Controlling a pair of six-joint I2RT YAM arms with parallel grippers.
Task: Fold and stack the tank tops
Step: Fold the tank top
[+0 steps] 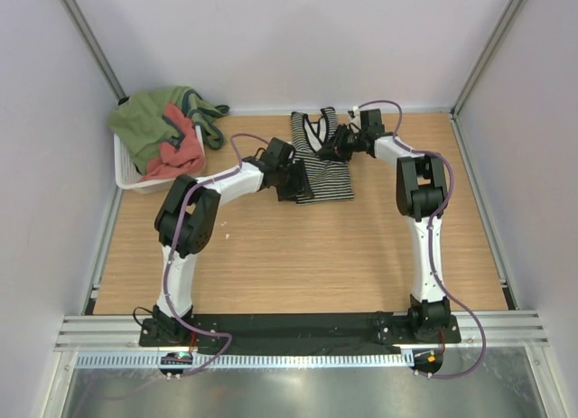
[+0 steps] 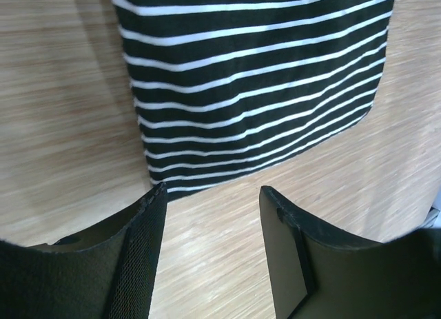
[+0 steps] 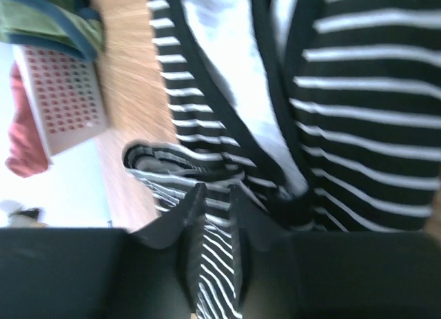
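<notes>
The black-and-white striped tank top (image 1: 327, 176) lies flat at the back middle of the table, straps toward the far wall. My left gripper (image 1: 298, 188) hovers at the hem's near-left corner, open and empty; in the left wrist view the hem (image 2: 255, 78) lies just beyond its tips (image 2: 213, 191). My right gripper (image 1: 328, 147) is at the top's neck and strap end. Its jaws (image 3: 215, 188) stand narrowly apart with bunched striped cloth (image 3: 207, 164) in the gap. The salmon-red tank top (image 1: 176, 156) sits in the white basket (image 1: 131, 176) at back left.
A green garment (image 1: 149, 125) is heaped on the basket over the salmon-red top. The basket (image 3: 65, 98) also shows at the left of the right wrist view. White walls close in the table on the left, back and right.
</notes>
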